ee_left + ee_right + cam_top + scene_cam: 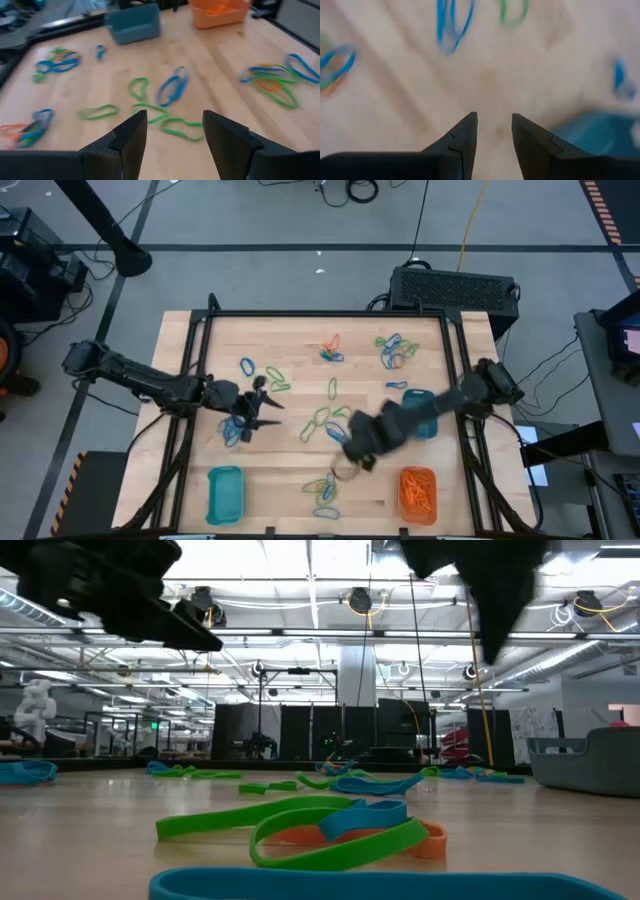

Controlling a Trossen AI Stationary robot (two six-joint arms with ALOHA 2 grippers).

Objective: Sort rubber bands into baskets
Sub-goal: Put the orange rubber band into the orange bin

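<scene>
At centre of the high view, rubber bands lie scattered; the right gripper hovers lower-centre, the left gripper centre-left. In the wrist views, both grippers' fingers stand spread, holding nothing. Baskets line the bottom.

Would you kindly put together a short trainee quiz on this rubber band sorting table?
1. True or false: the orange basket already holds orange rubber bands.
2. How many baskets show in the high view?
3. Which gripper is nearer the orange basket: A, the left gripper; B, the right gripper?

Key:
1. True.
2. Three: the orange one, a teal basket at the table's near edge, and another teal basket partly under the right arm.
3. B.
</scene>
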